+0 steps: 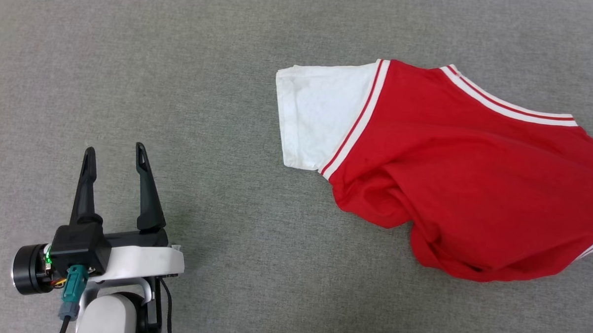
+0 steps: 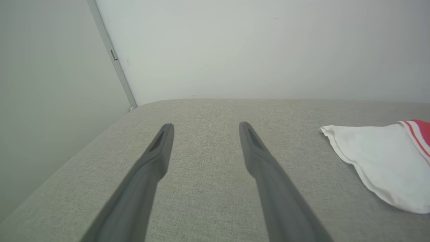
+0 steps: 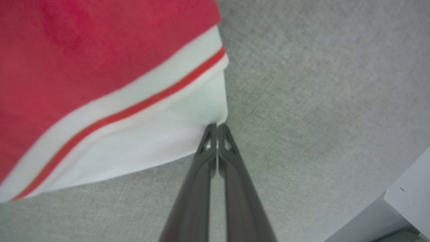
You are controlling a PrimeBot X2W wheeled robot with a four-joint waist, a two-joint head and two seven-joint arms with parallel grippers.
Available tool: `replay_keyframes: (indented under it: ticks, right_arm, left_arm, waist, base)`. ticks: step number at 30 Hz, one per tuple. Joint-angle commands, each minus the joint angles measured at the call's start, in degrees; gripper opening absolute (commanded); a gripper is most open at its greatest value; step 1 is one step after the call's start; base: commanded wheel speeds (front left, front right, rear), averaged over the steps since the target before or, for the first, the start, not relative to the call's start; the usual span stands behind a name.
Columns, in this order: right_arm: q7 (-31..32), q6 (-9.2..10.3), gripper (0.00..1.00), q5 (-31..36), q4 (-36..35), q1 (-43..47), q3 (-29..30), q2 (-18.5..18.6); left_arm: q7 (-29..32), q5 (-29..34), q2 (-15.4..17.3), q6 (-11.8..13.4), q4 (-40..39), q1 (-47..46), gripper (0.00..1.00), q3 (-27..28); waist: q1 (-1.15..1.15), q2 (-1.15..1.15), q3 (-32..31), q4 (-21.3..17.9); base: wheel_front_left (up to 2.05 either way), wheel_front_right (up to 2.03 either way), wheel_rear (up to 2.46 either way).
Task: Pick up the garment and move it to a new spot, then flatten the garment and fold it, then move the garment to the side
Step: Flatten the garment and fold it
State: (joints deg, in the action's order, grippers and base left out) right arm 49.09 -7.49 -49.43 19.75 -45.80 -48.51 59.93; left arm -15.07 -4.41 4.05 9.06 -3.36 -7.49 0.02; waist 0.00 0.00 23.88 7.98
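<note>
A red jersey-style T-shirt with white short sleeves [image 1: 463,182] is seen lying crumpled on the right part of a grey woven-fabric surface [image 1: 231,60]. One white sleeve [image 1: 318,118] is spread flat towards the left and is bordered by red-and-white stripe trim [image 1: 357,122]. The red body is bunched into soft folds along its lower edge, and the shirt is cut off by the right edge of the view. At the lower left the left tool [image 1: 114,149] is seen, its two long dark fingers [image 1: 150,196] pointed up the view and set wide apart. It is placed well apart from the shirt.
</note>
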Motion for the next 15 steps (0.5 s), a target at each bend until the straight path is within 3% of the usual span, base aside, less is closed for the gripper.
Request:
replay_keyframes:
  ticks: [1, 5, 6, 7, 12, 15]
  right_arm:
    - [-0.35, 0.01, 0.00, 0.23, 0.60, 1.31, -0.39, -1.23]
    - [-4.07, 0.01, 0.00, 1.31, 2.32, 2.84, 0.84, -5.01]
    - [-5.46, 0.00, 0.31, 1.85, 2.73, 2.84, 1.65, -5.62]
    - [-6.59, 0.01, 1.00, 2.72, 3.10, 2.76, 2.22, -5.86]
    - [-17.41, 0.04, 1.00, 7.15, 3.60, 2.72, 7.06, -5.83]
    - [-25.72, 0.02, 1.00, 9.88, 3.81, 4.33, 11.28, -8.06]
  left_arm:
    - [-0.15, 0.35, -0.08, -0.13, 0.12, -0.16, 1.00, 0.09]
    - [-0.15, 0.70, -0.17, -0.36, 0.58, 0.27, 1.00, 1.04]
    - [-0.15, 0.72, -0.15, -0.42, 0.80, 0.56, 1.00, 1.28]
    - [-0.15, 0.97, -0.12, -0.47, 1.00, 0.83, 1.00, 1.48]
    - [-0.15, 1.75, -0.08, -0.91, 1.84, 1.97, 1.00, 2.07]
    - [-0.15, 2.04, 0.18, -0.86, 2.13, 2.91, 1.00, 2.65]
  waist:
    - [0.00, 0.00, 0.28, 0.32]
    - [0.00, 0.00, -0.46, 0.04]
    - [0.00, 0.00, -1.01, -0.14]
    - [0.00, 0.00, -1.70, -0.34]
    - [0.00, 0.00, -5.53, -1.63]
    - [0.00, 0.00, -7.72, -2.53]
  base:
    - [0.00, 0.00, 0.00]
    - [0.00, 0.00, 0.00]
    - [0.00, 0.00, 0.00]
    - [0.00, 0.00, 0.00]
    - [0.00, 0.00, 0.00]
    - [0.00, 0.00, 0.00]
